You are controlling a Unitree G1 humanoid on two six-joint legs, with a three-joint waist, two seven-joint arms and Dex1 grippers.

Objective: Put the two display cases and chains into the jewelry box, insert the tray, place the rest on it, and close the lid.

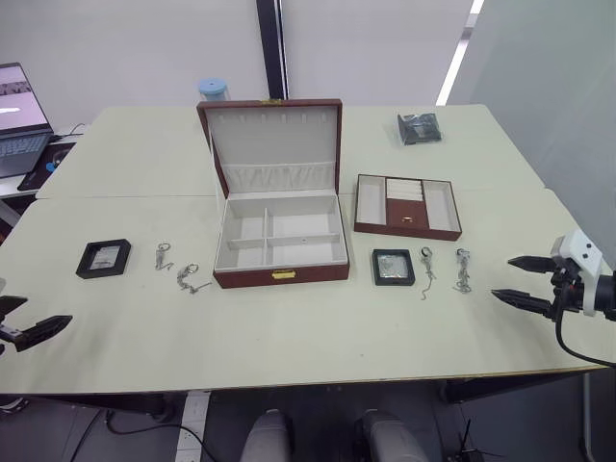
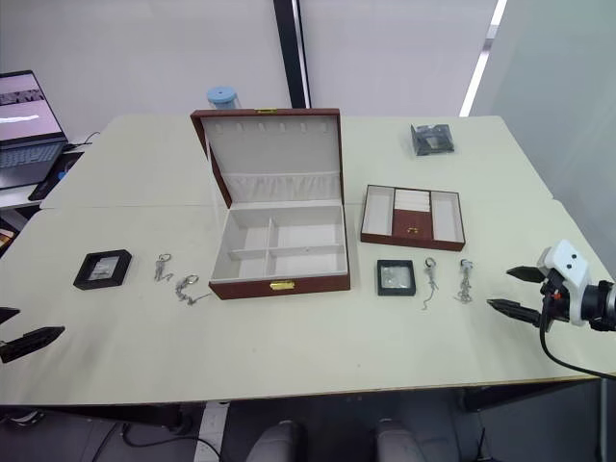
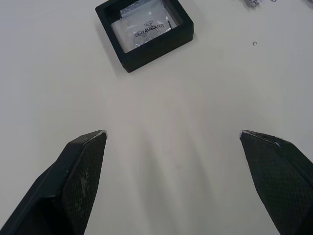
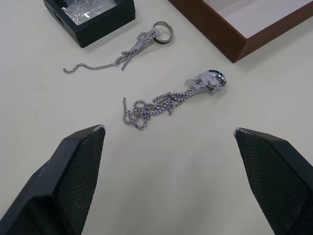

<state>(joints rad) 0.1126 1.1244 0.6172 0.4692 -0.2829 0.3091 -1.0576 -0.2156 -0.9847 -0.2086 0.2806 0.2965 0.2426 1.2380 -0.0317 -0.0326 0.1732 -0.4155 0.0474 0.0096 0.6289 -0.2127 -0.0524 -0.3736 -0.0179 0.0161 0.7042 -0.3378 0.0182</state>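
Observation:
The jewelry box (image 1: 281,274) stands open mid-table with its lid (image 1: 274,130) upright. To its right lies the tray (image 1: 407,205). One display case (image 1: 104,258) sits at the left beside two chains (image 1: 163,256) (image 1: 188,278). The other display case (image 1: 394,267) lies right of the box, with two more chains (image 1: 425,269) (image 1: 463,269) beside it. My left gripper (image 1: 48,310) hovers open at the front left, short of the left case (image 3: 145,32). My right gripper (image 1: 500,277) is open at the right, close to the rightmost chain (image 4: 166,100).
A dark grey packet (image 1: 420,127) lies at the back right. A laptop (image 1: 19,120) sits on a side table at the far left. A blue-lidded container (image 1: 213,89) stands behind the box. The table's front edge runs well short of both grippers.

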